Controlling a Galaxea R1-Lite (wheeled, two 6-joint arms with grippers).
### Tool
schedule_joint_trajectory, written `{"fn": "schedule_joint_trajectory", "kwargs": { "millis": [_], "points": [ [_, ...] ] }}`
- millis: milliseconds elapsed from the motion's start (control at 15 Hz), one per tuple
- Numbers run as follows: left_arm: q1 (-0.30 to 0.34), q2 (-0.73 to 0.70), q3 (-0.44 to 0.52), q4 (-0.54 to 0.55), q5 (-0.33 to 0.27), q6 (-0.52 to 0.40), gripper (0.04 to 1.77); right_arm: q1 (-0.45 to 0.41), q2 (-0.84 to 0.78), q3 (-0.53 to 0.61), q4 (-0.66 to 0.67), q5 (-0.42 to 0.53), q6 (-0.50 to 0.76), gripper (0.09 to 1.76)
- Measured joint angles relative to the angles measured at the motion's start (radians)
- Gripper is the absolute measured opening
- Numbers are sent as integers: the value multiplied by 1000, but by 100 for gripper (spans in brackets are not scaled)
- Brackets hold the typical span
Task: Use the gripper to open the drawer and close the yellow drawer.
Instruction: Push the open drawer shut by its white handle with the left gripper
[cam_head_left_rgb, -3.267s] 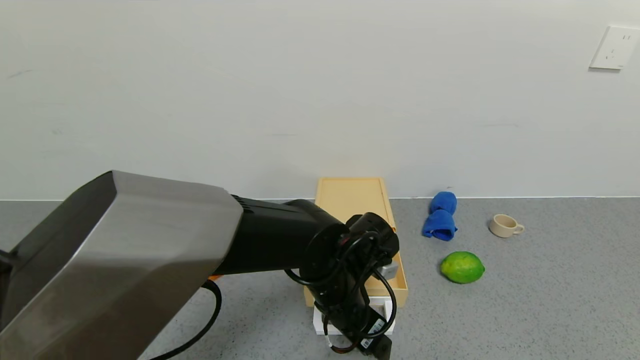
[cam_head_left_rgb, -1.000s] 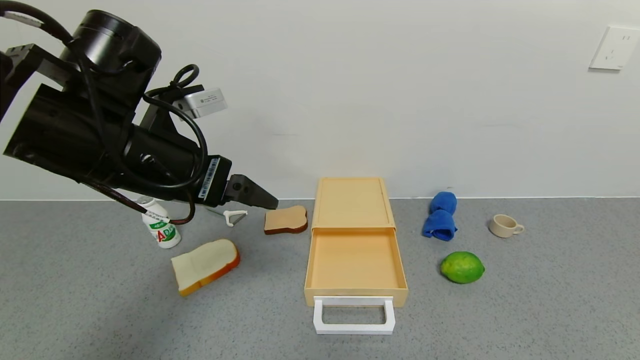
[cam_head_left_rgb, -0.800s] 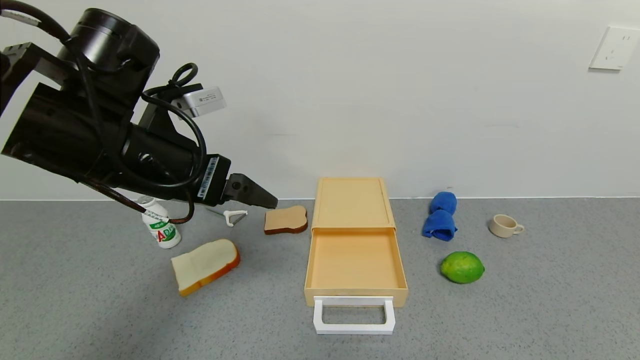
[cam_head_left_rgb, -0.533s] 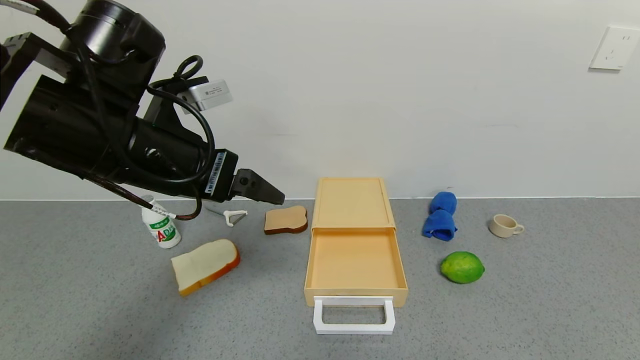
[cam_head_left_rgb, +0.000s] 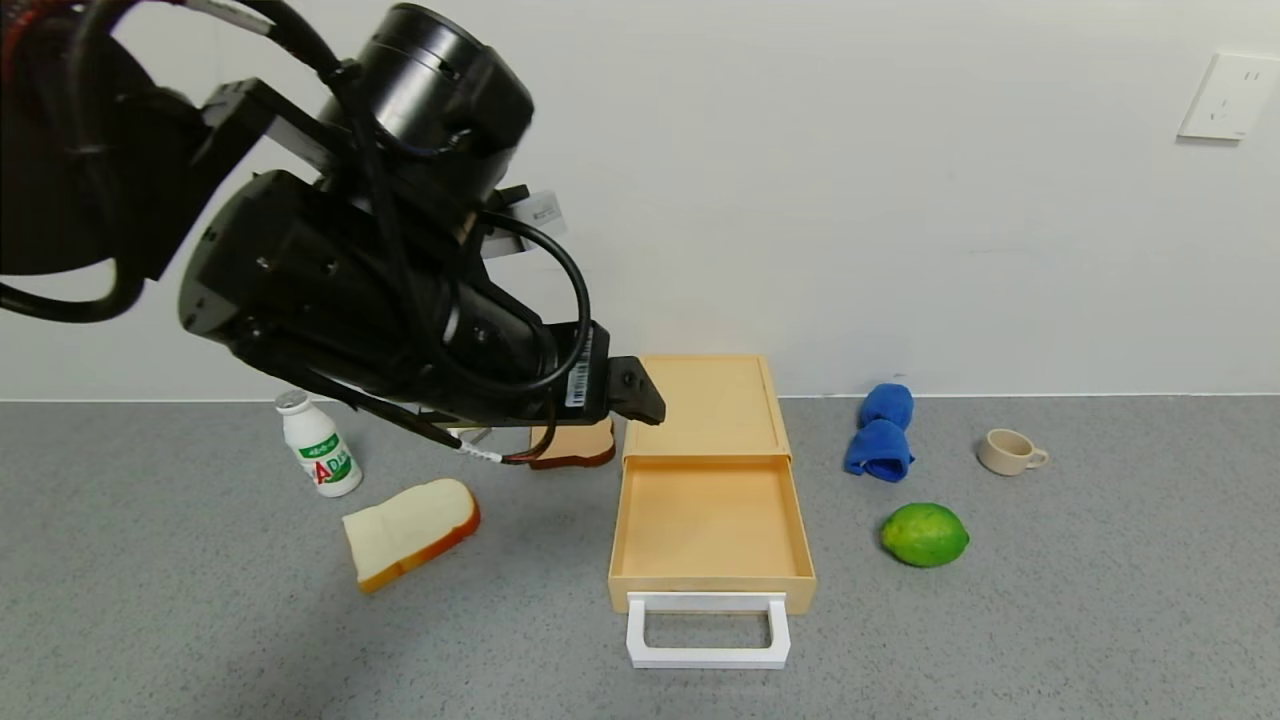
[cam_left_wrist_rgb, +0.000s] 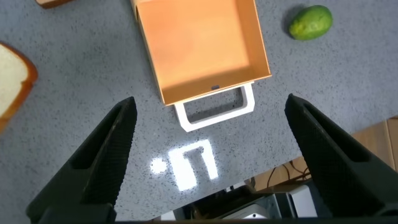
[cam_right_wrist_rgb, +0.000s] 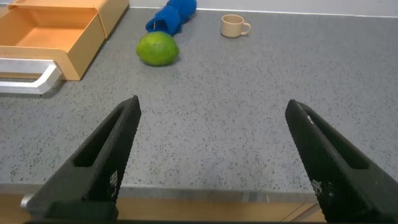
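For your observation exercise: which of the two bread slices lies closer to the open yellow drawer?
The brown-topped slice, beside the drawer, partly behind the left pincer; the pale slice lies farther off.

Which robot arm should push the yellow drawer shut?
Probably the left gripper: it hangs open above the open drawer near its white handle. The right gripper sits low, off to the side.

Red letters "AD" on white bottle (cam_head_left_rgb: 318, 446).

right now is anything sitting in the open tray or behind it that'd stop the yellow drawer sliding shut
Nothing visible does. The drawer tray is pulled out and bare inside in both the head and left wrist views. Its white handle is free. The left gripper hangs above the table, open, holding nothing.
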Motion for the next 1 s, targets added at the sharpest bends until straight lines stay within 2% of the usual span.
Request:
{"fn": "schedule_joint_trajectory", "kwargs": {
  "millis": [267,467,667,800,1000],
  "points": [
    [-84,79,4,7,89,-169,172,0,0,0,0,0,0,171],
    [-129,137,36,7,137,-246,172,0,0,0,0,0,0,171],
    [-181,180,88,-13,210,-316,172,0,0,0,0,0,0,171],
    [-213,191,151,-77,239,-366,172,0,0,0,0,0,0,171],
    [-252,195,274,-257,301,-382,172,0,0,0,0,0,0,171]
  ]
}}
